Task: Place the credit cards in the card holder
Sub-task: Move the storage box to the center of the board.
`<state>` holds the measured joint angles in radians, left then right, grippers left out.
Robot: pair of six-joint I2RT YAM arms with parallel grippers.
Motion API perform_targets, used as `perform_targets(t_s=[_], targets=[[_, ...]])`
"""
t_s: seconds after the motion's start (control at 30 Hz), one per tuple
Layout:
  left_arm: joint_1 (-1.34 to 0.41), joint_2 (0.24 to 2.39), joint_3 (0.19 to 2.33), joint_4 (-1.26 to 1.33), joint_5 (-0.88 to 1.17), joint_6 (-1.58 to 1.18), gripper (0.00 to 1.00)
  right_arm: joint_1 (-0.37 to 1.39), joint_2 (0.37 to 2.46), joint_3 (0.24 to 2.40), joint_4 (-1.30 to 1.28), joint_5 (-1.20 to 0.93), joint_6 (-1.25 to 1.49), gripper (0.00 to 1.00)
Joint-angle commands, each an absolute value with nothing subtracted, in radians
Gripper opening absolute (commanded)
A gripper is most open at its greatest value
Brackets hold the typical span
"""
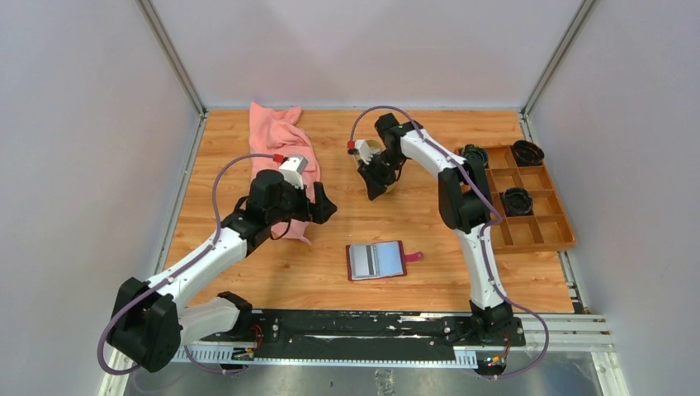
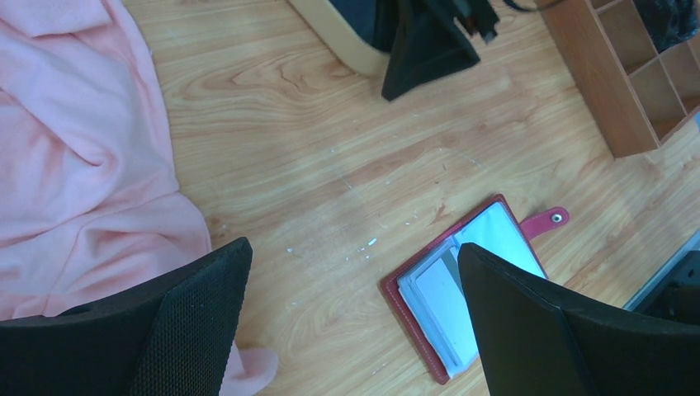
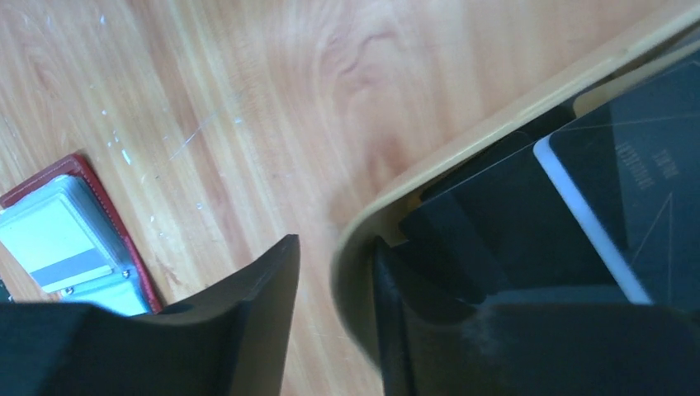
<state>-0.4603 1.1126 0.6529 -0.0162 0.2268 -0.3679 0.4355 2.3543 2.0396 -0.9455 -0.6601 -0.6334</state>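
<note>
- Top external view, left arm: the left gripper point(image 1: 320, 205) is raised well above the wooden tabletop point(image 1: 429, 285), its 2 fingers spread wide and holding nothing. A pink cloth point(image 1: 272, 136) lies under and behind its wrist.
- Top external view, task object: the card holder point(image 1: 377, 260) lies open and flat on the table. It is in front of and to the right of the left gripper, well apart from it, and nearer the arm bases than the right gripper.
- Top external view, right arm: the right gripper point(image 1: 376, 183) points down at the near edge of an oval tan dish point(image 1: 371, 151). A brown wooden compartment tray point(image 1: 536, 231) sits far to its right.
- Left wrist view: both black fingers point(image 2: 190, 322) frame the bottom of the picture, far apart. The open card holder lies flat beside the right finger, which hides part of it. Pale sleeves face up and the red snap tab point(image 2: 549, 221) points away. The cloth lies beside the left finger.
- Right wrist view: the 2 fingers stand partway apart, astride the dish's rim. The outer finger point(image 3: 248, 313) is clear of the rim, with bare wood showing between them. The inner finger sits inside the dish against its wall. Nothing is pinched.
- Right wrist view, task objects: the credit cards point(image 3: 512, 223) lie stacked in the dish just beyond the inner finger. They are black, and 1 has a white edge. The card holder shows beyond the outer finger, well apart.
</note>
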Motion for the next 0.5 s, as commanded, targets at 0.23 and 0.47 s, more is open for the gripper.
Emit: perform_targets(t_s=[0.23, 0.47], targets=[[-0.449, 1.010, 0.587, -0.004, 0.247, -0.379, 0.99, 0.580, 2.157, 1.709, -0.910, -0.482, -0.771, 0.25], [-0.449, 0.964, 0.564, 0.026, 0.262, -0.365, 0.99, 0.661, 2.045, 1.561, -0.876, -0.478, -0.891, 0.23]])
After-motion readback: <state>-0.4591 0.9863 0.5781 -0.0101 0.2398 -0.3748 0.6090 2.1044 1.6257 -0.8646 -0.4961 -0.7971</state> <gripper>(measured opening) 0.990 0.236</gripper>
